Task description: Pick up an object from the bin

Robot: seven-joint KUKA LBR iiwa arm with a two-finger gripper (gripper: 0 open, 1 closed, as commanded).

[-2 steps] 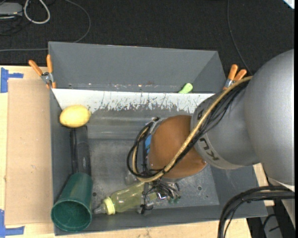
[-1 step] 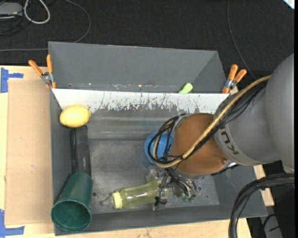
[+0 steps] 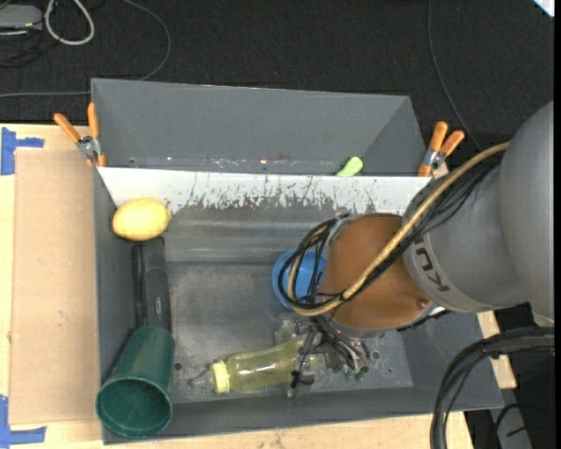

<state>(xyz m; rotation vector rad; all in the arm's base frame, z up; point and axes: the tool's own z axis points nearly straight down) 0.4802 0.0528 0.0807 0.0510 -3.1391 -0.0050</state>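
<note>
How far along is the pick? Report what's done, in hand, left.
Done: the gripper is down in the bin, front right, at the end of the lying yellowish bottle. In hand: nothing visibly gripped. Left: grasp and lift. Lemon and green cup lie apart at left.

Arm [image 3: 491,223] low, wrist [image 3: 374,274] pointing down.

A single camera looks steeply down on the bin [image 3: 243,124] from above and slightly from its near side, close enough to take in all four walls, with the arm [image 3: 514,223] entering from the right.
</note>
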